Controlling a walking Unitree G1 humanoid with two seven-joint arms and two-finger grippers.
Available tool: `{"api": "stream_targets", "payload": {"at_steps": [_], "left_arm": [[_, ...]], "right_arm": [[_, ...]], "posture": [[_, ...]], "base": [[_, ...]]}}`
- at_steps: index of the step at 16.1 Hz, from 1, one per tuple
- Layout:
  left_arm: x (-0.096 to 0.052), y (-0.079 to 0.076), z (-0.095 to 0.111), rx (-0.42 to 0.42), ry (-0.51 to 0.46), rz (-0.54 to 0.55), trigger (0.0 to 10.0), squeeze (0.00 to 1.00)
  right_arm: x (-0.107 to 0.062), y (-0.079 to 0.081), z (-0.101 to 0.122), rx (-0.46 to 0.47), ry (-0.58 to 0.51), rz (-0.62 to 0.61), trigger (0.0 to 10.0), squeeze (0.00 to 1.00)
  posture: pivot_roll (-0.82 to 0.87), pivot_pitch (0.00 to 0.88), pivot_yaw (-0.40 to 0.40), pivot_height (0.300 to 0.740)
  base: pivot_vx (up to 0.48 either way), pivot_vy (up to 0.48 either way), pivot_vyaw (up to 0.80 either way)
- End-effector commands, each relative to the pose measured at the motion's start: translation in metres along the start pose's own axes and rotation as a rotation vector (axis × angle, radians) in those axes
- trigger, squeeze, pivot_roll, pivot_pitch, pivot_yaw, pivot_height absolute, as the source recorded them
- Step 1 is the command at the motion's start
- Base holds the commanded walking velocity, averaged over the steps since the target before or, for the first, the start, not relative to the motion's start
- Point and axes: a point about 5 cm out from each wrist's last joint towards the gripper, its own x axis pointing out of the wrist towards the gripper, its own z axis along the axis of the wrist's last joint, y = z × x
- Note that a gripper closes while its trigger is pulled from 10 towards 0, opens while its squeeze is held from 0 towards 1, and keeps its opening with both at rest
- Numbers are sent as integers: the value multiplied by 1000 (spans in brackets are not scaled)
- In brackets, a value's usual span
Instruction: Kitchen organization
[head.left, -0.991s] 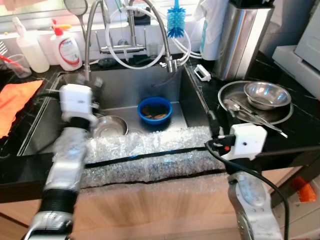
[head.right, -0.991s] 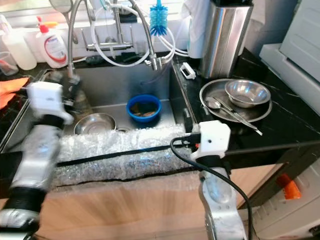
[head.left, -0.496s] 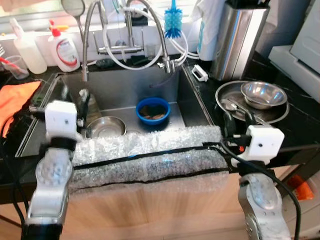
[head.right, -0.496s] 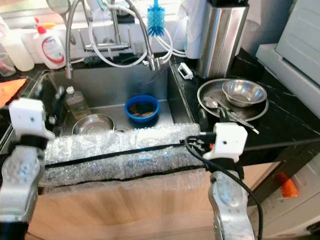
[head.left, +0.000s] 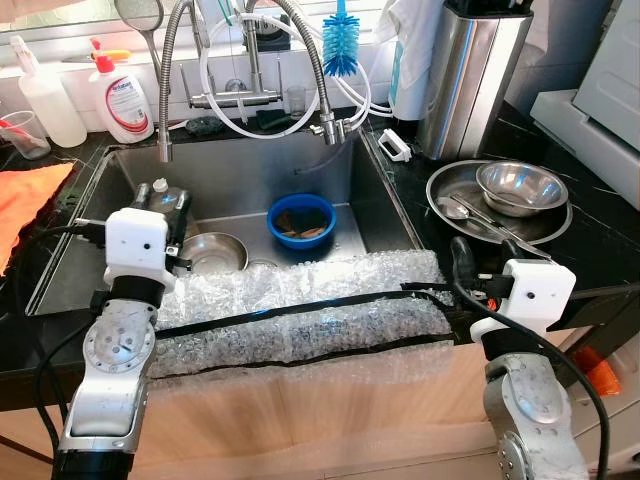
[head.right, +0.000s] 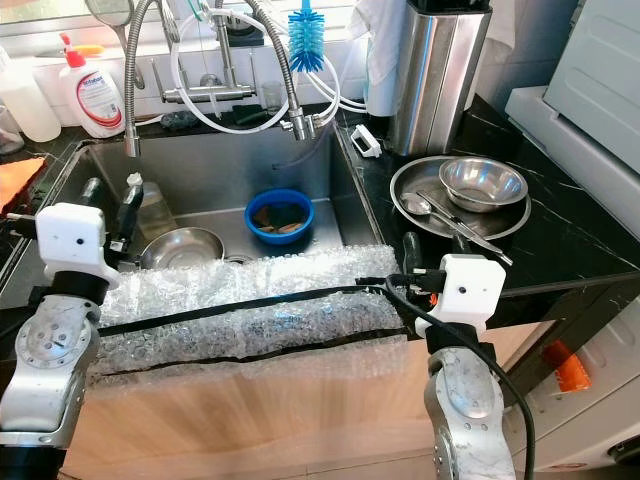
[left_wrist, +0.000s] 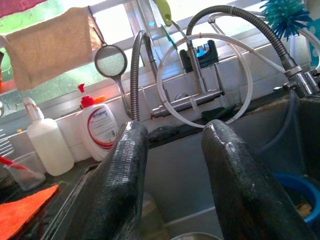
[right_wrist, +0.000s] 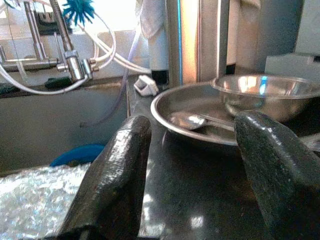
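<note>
Sink (head.left: 240, 190) rim flanked by both open tools.

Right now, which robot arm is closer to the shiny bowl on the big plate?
The right. The right tool is open and hangs at the counter edge just in front of the big plate holding the shiny bowl. The left tool is over the sink's far-left side.

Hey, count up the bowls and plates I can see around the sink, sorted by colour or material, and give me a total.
Blue plastic bowl in the sink: 1
Stainless steel bowls, one in the sink, one on the counter: 2
Round steel plate under the counter bowl: 1
Total: 4
</note>
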Motion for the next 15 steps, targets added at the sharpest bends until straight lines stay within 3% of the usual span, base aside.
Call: {"api": "stream_targets", "payload": {"at_steps": [1,2,6,15], "left_arm": [[3,-1,6,4,-25,0,10000,0],[4,-1,6,3,-25,0,10000,0],[8,-4,9,-3,-37,0,10000,0],[11,-6,8,10,-43,-17,10000,0]], "right_arm": [[2,0,-6,46,39,-21,10000,0],[2,0,-7,97,55,-31,10000,0],[4,5,-13,104,96,-14,10000,0],[9,-10,-15,143,118,-127,10000,0]], "posture": [[-85,17,20,740],[-85,17,20,740],[-83,12,20,740],[-83,6,23,740]], "base": [[0,0,0],[0,0,0],[0,0,0],[0,0,0]]}}
